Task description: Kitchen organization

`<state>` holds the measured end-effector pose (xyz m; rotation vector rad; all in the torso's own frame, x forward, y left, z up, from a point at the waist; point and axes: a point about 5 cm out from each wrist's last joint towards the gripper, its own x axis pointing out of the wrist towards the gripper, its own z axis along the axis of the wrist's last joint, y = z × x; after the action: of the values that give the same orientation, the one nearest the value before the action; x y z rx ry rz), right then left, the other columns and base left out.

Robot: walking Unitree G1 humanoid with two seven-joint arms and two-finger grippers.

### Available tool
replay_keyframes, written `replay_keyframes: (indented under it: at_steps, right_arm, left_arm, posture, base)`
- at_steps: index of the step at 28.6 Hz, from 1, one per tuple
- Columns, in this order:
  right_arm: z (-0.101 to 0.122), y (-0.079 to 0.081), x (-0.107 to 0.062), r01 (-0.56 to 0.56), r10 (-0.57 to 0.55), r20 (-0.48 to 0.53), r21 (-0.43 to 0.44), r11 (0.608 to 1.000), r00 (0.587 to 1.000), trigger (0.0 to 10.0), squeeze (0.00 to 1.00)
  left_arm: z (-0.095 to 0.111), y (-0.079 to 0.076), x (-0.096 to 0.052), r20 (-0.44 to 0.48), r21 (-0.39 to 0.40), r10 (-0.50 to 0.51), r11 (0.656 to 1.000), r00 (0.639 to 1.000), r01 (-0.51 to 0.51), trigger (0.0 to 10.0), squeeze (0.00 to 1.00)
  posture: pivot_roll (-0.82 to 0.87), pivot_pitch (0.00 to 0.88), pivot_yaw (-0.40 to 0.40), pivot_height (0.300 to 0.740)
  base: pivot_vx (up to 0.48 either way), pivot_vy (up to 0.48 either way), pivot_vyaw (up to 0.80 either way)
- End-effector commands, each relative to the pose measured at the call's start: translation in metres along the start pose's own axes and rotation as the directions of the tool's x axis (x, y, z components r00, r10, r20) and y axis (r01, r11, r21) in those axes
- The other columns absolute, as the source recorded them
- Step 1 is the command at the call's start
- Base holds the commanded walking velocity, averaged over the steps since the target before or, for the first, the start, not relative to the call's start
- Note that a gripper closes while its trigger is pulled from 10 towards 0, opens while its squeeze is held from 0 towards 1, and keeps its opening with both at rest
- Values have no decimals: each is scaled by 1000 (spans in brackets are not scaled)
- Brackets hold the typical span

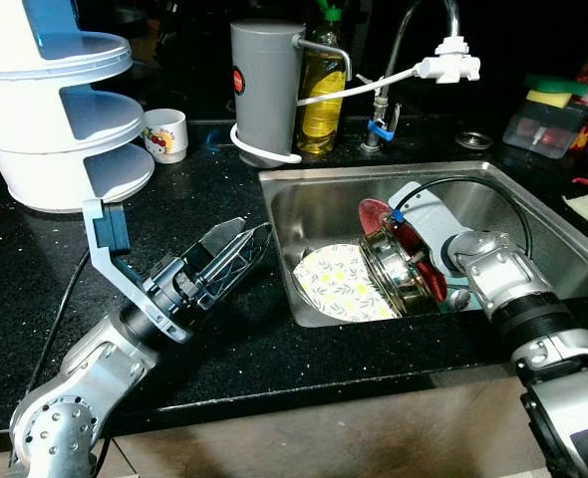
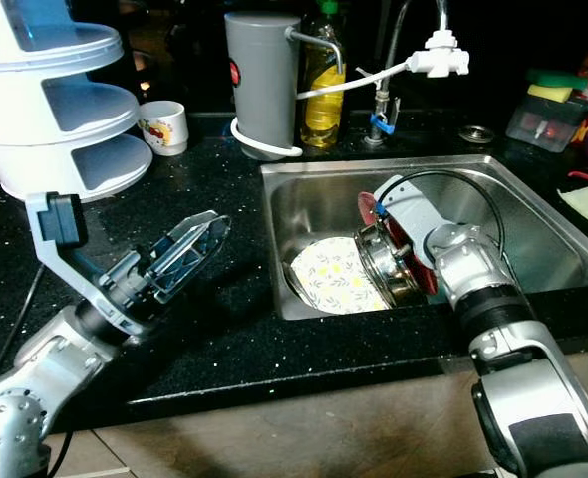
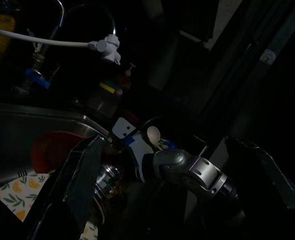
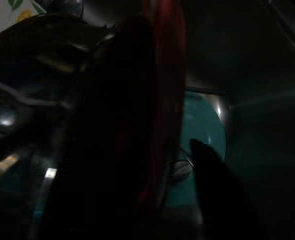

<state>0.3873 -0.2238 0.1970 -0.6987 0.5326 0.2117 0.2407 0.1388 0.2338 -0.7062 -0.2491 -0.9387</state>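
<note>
Sink (image 1: 314, 194): steel basin set into the black counter (image 1: 204, 189), at about 2 o'clock from the left arm.
Dishes: a patterned plate (image 1: 339, 284) with yellow fruit and green leaves lies tilted at the basin's near left; a stack of steel bowls (image 1: 394, 264) stands on edge just right of it, touching it; a red plate (image 1: 379, 214) stands on edge behind the bowls, at their 1 o'clock side.
Right gripper (image 4: 187, 150): down inside the sink among the dishes. In the right wrist view the red plate's rim runs between a dark finger on each side, but I cannot tell whether they press on it.
Left gripper (image 1: 236, 249): hovers over the counter at the sink's 9 o'clock edge, pointing toward the basin, fingers apart, holding nothing.
Counter, 12 o'clock: grey canister (image 1: 266, 85), yellow soap bottle (image 1: 321, 95) just beside it, faucet (image 1: 399, 60) with a white fitting (image 1: 451, 65).
Counter, 10 o'clock: white tiered containers (image 1: 60, 119), small printed cup (image 1: 164, 134) beside them.
Counter, 2 o'clock: clear box holding sponges (image 1: 551, 118).
</note>
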Motion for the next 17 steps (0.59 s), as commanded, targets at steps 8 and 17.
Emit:
replay_keyframes:
  at_steps: [8,17]
  right_arm:
    - [12,5,-11,-168,130,230,155,974,965,10000,769]
    - [3,-8,-40,-357,28,617,418,835,787,10000,0]
  left_arm:
    - [-1,-4,1,-31,12,-36,999,999,36,10000,0]
    - [-3,9,1,-74,75,58,996,996,-53,10000,0]
  posture:
    - [13,0,-50,740]
    - [2,0,-42,740]
  base:
    - [0,0,0]
    - [0,0,0]
